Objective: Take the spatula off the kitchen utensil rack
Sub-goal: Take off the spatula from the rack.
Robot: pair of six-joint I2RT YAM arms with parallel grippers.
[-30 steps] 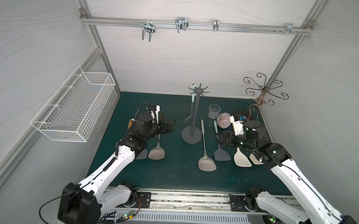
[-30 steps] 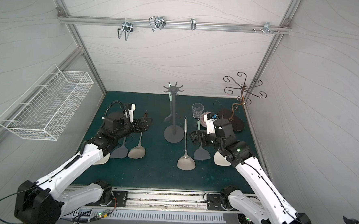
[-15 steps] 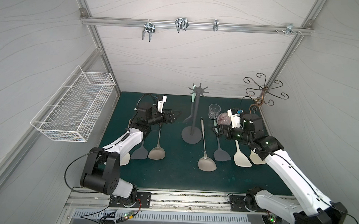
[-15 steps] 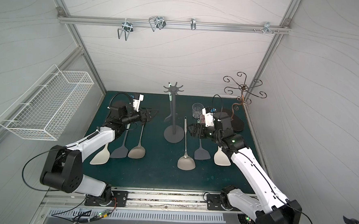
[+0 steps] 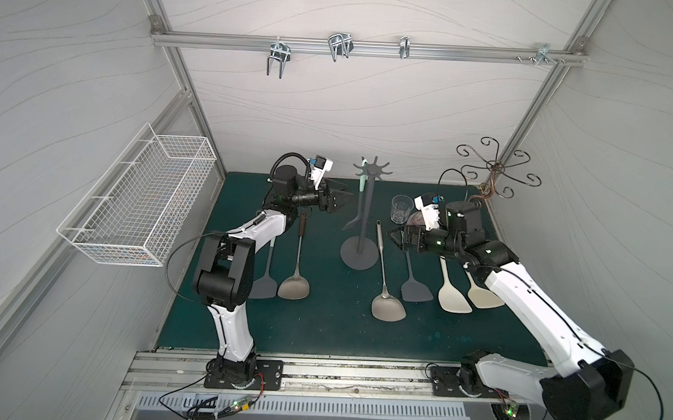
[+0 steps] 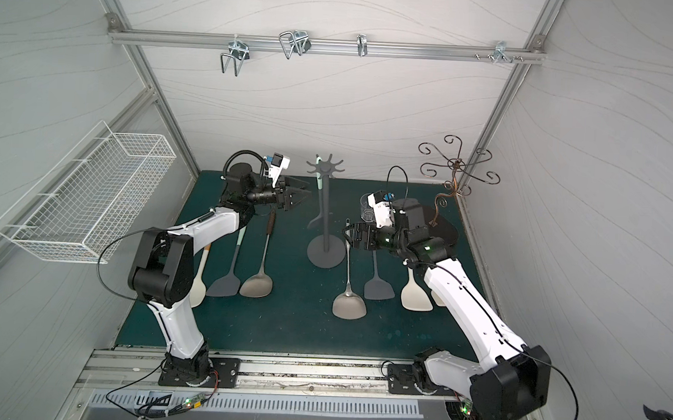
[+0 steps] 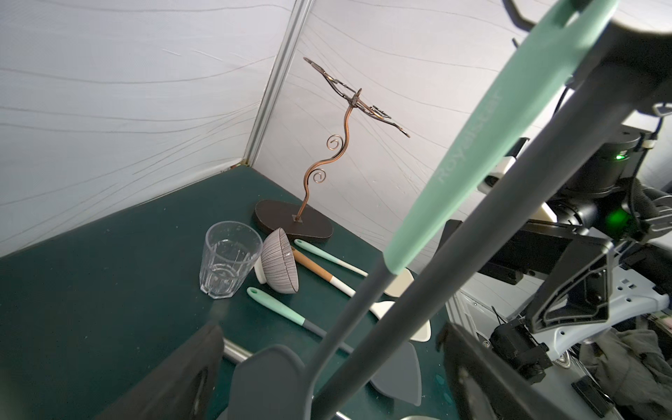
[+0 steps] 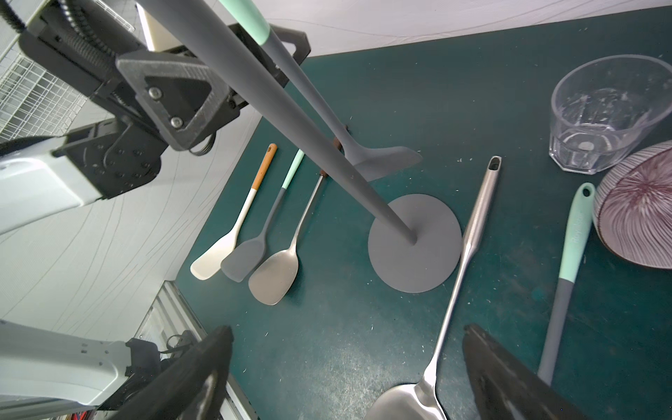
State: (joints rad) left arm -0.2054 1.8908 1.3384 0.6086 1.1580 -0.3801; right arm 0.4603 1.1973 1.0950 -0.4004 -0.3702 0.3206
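White wire basket on the side wall. Bronze curly stand in the far corner, clear glass upright near its base, striped bowl tipped on edge just beside the glass. Flat on the green mat: cream scraper, grey turner and brown-handled steel turner side by side; apart from them, long steel turner, second grey turner, two cream paddles.
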